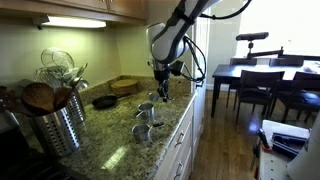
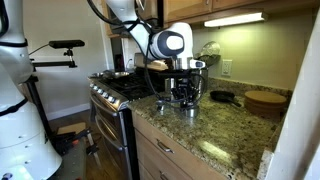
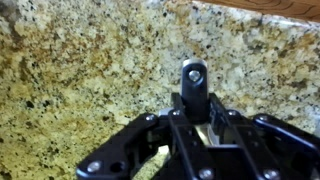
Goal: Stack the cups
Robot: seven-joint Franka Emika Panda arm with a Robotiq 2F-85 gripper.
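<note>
Silver metal cups stand in a group on the granite counter in an exterior view: one [image 1: 147, 109] and another [image 1: 156, 122]; a third [image 1: 140, 133] is held in my gripper. They also show under the arm in an exterior view [image 2: 166, 104]. My gripper [image 1: 161, 90] [image 2: 184, 92] hangs just above and behind the group. In the wrist view the fingers [image 3: 196, 118] are closed together on the flat handle of a cup [image 3: 194, 74], whose holed end sticks out past the fingertips. A shiny bit shows between the jaws. The bowl of that cup is hidden by the gripper.
A tall ribbed steel utensil holder [image 1: 58, 127] full of tools stands at the near end of the counter. A small black pan [image 1: 103, 101] [image 2: 222, 97] and a wooden board [image 1: 126, 85] [image 2: 266, 100] lie by the wall. A stove [image 2: 118, 88] adjoins the counter.
</note>
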